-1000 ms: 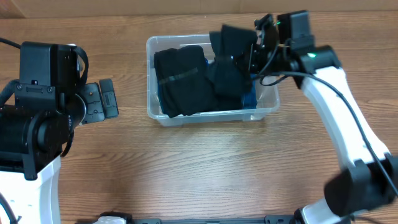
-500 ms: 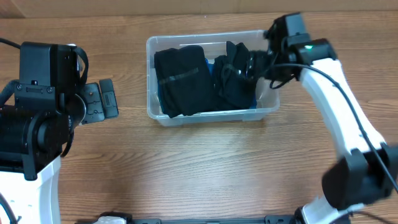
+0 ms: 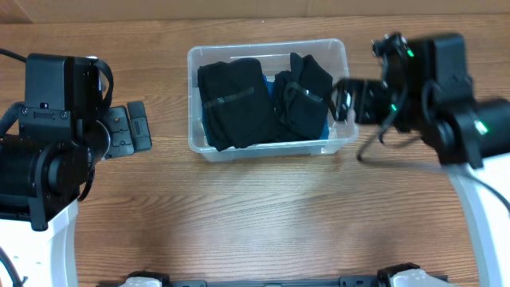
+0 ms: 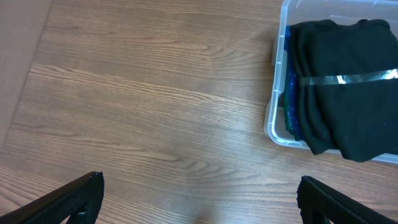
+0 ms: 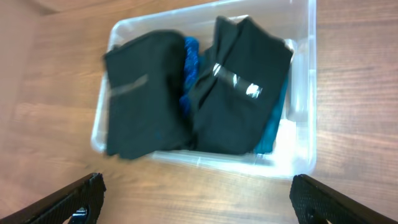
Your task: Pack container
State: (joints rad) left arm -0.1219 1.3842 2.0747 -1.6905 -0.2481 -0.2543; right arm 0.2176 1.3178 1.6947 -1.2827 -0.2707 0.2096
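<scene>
The clear container stands at the table's back centre. Two folded black garments lie in it side by side, one on the left and one on the right, over something blue. My right gripper hovers just off the container's right wall, open and empty. In the right wrist view the container lies ahead of the gripper, with both garments inside. My left gripper is open and empty, well left of the container.
Bare wooden table lies beneath my left gripper and in front of the container. A cardboard-coloured wall runs along the table's back edge. The arm bases stand at the front left and front right.
My right gripper has opened and let go of the right black garment, which now lies in the container. That gripper has drawn back to the right. The left arm has not moved.
</scene>
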